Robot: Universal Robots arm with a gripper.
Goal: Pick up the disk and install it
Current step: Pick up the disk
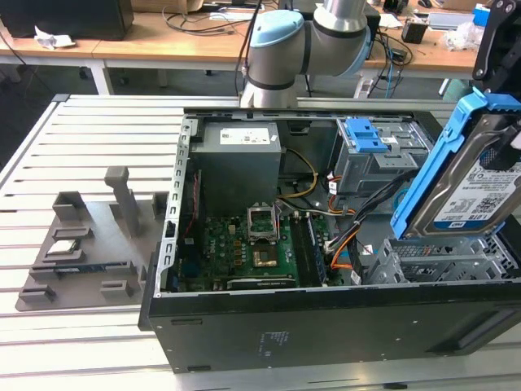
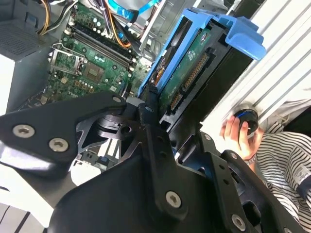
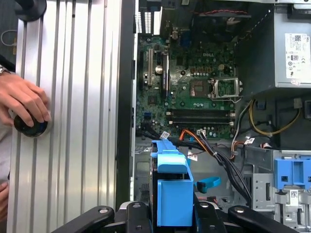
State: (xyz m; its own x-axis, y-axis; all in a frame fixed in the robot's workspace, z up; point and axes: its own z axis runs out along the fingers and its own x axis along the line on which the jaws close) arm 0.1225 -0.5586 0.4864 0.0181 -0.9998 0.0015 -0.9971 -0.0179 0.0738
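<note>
The disk (image 1: 476, 191), a silver hard drive with a white-and-blue label in a bright blue bracket, hangs tilted above the right end of the open computer case (image 1: 326, 326). My gripper (image 1: 506, 122) is shut on its upper end. In the second wrist view the disk (image 2: 187, 73) shows its circuit-board side, with the black fingers (image 2: 148, 114) clamped on its near edge. In the first wrist view the disk's blue bracket (image 3: 172, 187) stands edge-on between the fingers, over the case's drive area. A grey metal drive cage (image 1: 440, 261) lies just beneath the disk.
Inside the case are the motherboard (image 1: 244, 248), a grey power supply (image 1: 240, 159), bundled cables (image 1: 358, 220) and a grey bay with a blue latch (image 1: 365, 134). A grey fixture tray (image 1: 89, 244) lies at the exterior view's left. A person's hand (image 3: 22, 102) rests on a black knob on the slatted table.
</note>
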